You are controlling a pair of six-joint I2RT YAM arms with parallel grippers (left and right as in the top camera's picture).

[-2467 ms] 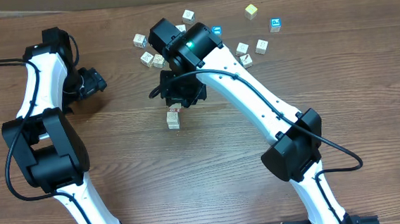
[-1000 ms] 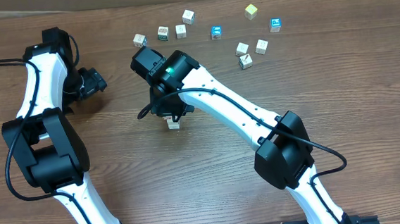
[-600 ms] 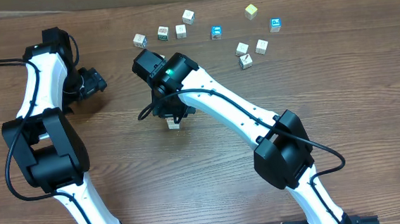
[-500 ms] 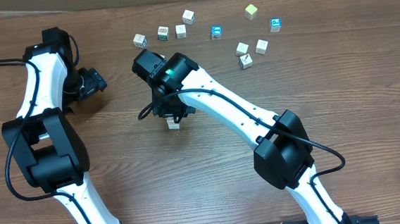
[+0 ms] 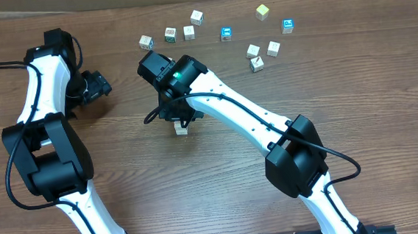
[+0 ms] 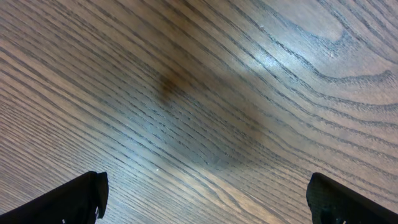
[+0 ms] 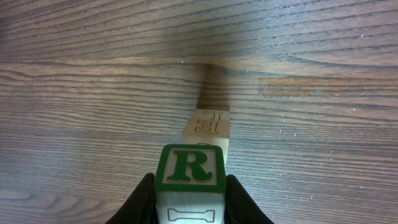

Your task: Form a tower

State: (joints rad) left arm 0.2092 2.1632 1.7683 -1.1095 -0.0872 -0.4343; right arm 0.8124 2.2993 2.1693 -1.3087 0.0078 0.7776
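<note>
Green-lettered R cube (image 7: pixel 189 171) sits clamped in the right tool (image 7: pixel 190 202) over the tower (image 7: pixel 208 127); left tool (image 6: pixel 208 196) gapes wide.

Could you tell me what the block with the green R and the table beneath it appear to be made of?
The block looks like matte wood, going by its cream sides, with a green printed face. The table seems wood or wood-look laminate: brown grain lines, slight sheen.

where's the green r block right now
In the right wrist view the green R block sits bottom centre, gripped between the fingers of the right hand, just over the tower of pale cubes.
</note>
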